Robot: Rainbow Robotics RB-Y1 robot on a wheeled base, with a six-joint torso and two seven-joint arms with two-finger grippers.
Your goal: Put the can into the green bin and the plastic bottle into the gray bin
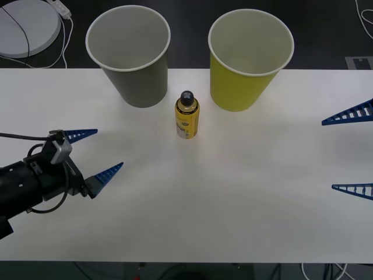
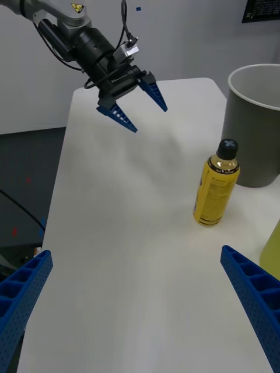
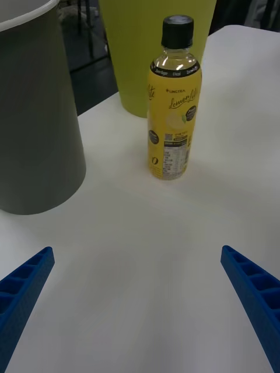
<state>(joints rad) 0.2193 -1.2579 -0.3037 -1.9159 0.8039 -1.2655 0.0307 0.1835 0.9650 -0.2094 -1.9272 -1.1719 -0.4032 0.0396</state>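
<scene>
Left gripper (image 1: 89,153): fingers spread, empty, low over the counter (image 1: 233,192), aimed at the plastic bottle (image 1: 187,116). Right gripper (image 1: 352,151): fingers spread, empty, at counter's right edge. Bottle upright btwn gray bin (image 1: 131,55) and green bin (image 1: 247,61), just in front.

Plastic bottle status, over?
Left gripper and right gripper open, over the table. Plastic bottle upright between gray bin and green bin, untouched. Nothing in the way.
</scene>
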